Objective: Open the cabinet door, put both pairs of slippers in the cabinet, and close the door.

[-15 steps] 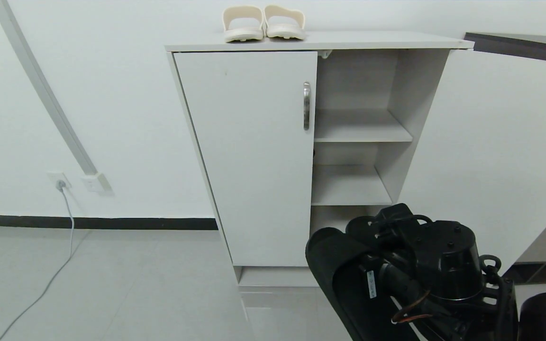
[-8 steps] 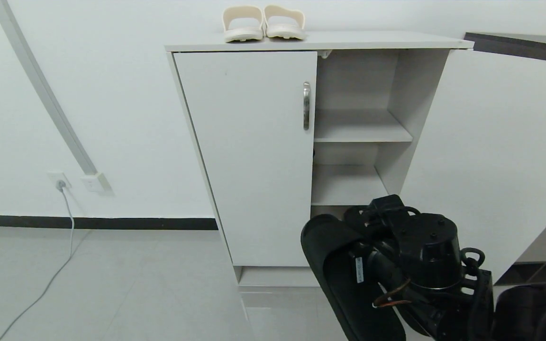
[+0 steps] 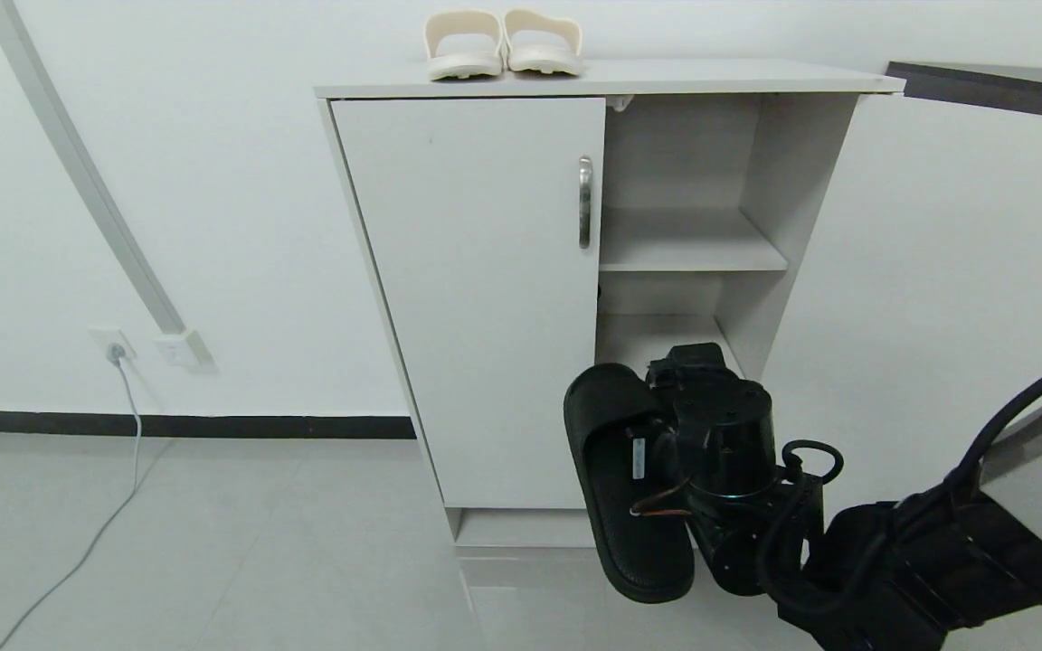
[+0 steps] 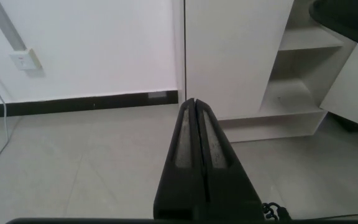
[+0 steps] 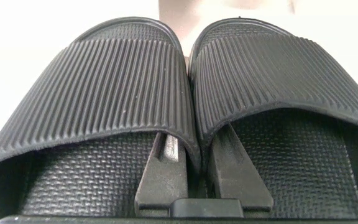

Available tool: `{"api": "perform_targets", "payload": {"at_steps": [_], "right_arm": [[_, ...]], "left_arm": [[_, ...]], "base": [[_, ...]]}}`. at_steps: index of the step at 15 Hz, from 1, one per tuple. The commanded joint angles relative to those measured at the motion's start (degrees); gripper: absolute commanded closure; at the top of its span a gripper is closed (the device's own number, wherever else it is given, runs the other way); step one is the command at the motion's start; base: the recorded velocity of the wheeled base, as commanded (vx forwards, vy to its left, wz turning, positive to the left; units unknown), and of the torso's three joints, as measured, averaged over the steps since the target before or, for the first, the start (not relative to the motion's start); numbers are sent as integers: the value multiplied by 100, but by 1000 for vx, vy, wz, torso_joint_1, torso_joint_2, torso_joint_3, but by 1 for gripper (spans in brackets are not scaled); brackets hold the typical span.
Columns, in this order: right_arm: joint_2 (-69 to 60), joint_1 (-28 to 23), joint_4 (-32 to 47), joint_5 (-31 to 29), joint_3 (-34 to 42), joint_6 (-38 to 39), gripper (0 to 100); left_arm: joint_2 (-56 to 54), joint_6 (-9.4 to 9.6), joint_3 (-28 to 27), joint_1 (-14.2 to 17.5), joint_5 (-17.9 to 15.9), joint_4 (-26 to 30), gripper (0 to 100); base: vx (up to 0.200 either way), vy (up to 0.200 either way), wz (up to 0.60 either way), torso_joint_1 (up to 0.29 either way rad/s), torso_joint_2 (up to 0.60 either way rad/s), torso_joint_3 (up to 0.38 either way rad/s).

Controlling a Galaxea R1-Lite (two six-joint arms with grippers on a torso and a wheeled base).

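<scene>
A pair of black slippers [image 3: 622, 470] hangs in front of the cabinet's open right half, toes up, level with the lower shelf [image 3: 657, 348]. My right gripper [image 5: 196, 155] is shut on them, its fingers [image 5: 166, 168] pinching the two inner side walls together under the ribbed straps [image 5: 129, 93]. A cream pair of slippers [image 3: 503, 43] rests on the cabinet top [image 3: 711, 77]. The left door [image 3: 476, 298] with its metal handle [image 3: 584, 202] is shut, and the right door [image 3: 937, 289] is swung wide open. My left gripper [image 4: 194, 143] is shut on nothing, low over the floor and facing the cabinet.
The upper shelf [image 3: 688, 244] is bare. A wall socket with a grey cable [image 3: 114, 348] trailing over the tiled floor [image 3: 213, 542] lies far left. A dark-topped piece of furniture [image 3: 982, 81] stands behind the open door.
My right arm has carried the black slippers forward toward the open compartment, keeping them at about the same height.
</scene>
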Motion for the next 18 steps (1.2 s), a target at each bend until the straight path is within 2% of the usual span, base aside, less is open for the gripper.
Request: {"api": "perform_targets", "payload": {"at_steps": [1,2,8,18], "right_arm": [[238,5,2,-75,-127,1,100],[247,5,2,-75,-127,1,100],[308,5,-15,-75,-91,1,100],[545,-74,-112,-66,-100,28,100]], "left_arm": [[10,6,0,0,1,8,100],[10,6,0,0,1,-1,100],[10,-11,0,0,1,8,100],[1,-46,0,0,10,8,100]], "base": [[0,0,0,0,0,0],[0,0,0,0,0,0],[0,-200,0,4,5,0],[0,0,0,0,0,0]]}}
